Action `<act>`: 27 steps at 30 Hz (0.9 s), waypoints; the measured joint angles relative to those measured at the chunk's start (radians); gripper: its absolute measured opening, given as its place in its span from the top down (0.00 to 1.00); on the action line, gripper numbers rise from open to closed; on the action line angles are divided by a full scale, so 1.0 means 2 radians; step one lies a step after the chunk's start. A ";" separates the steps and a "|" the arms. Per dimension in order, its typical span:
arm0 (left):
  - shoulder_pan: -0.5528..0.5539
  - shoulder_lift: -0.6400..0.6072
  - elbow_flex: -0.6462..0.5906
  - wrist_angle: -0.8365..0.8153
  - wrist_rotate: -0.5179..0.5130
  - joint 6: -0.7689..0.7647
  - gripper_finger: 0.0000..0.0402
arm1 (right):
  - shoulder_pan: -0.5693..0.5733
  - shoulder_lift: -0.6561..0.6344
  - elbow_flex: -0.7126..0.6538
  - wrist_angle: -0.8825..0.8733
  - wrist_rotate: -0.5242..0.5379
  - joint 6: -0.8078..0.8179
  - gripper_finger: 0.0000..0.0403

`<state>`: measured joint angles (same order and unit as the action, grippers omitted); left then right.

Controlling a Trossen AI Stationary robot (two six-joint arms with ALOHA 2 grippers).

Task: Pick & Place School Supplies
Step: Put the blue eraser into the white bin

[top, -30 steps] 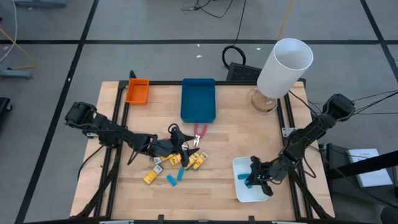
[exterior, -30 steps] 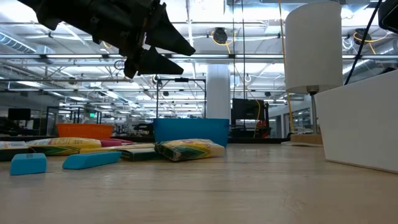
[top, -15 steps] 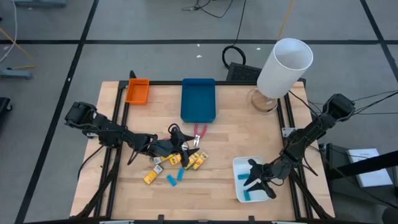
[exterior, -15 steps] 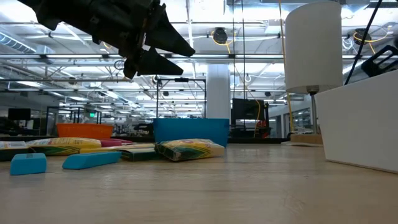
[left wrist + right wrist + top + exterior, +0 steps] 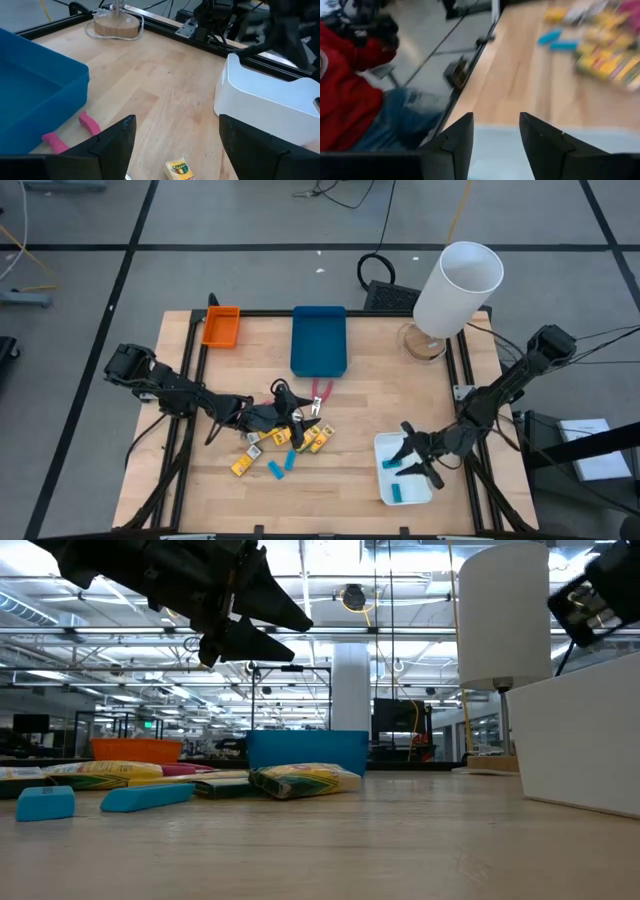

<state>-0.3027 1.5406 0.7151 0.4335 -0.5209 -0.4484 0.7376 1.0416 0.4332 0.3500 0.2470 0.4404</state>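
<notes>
The school supplies lie in a loose pile point(image 5: 290, 442) at the table's middle: yellow boxes point(image 5: 315, 438), light-blue blocks point(image 5: 275, 470) and pink-handled pliers point(image 5: 322, 392), all resting flat on the wood. Two more blue blocks point(image 5: 398, 495) lie inside the white tray point(image 5: 382, 480) at the near right. My left gripper point(image 5: 297, 412) hangs open above the pile, with nothing between its fingers point(image 5: 120, 137). My right gripper point(image 5: 405, 458) hovers open over the white tray, its fingers point(image 5: 455, 140) empty.
A blue tray point(image 5: 319, 340) and an orange tray point(image 5: 221, 325) stand at the far edge. A tall white cylinder on a round wooden base point(image 5: 455, 290) is at the far right. A person in red point(image 5: 340, 85) sits beyond the table's near edge. Bare wood lies between pile and white tray.
My right gripper has opened over the white tray and risen, rolling a little. A blue block that it carried now lies in the tray's near part. In the low view the right hand has come up into sight above the tray wall.
</notes>
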 joint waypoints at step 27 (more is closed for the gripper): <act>-0.123 0.023 0.128 -0.396 0.119 -0.300 0.28 | -0.026 -0.040 0.001 0.141 0.133 -0.353 0.60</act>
<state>-0.5486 1.5866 0.9709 -0.3592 -0.2828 -1.0487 0.6861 0.9625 0.4343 0.6323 0.5120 -0.2648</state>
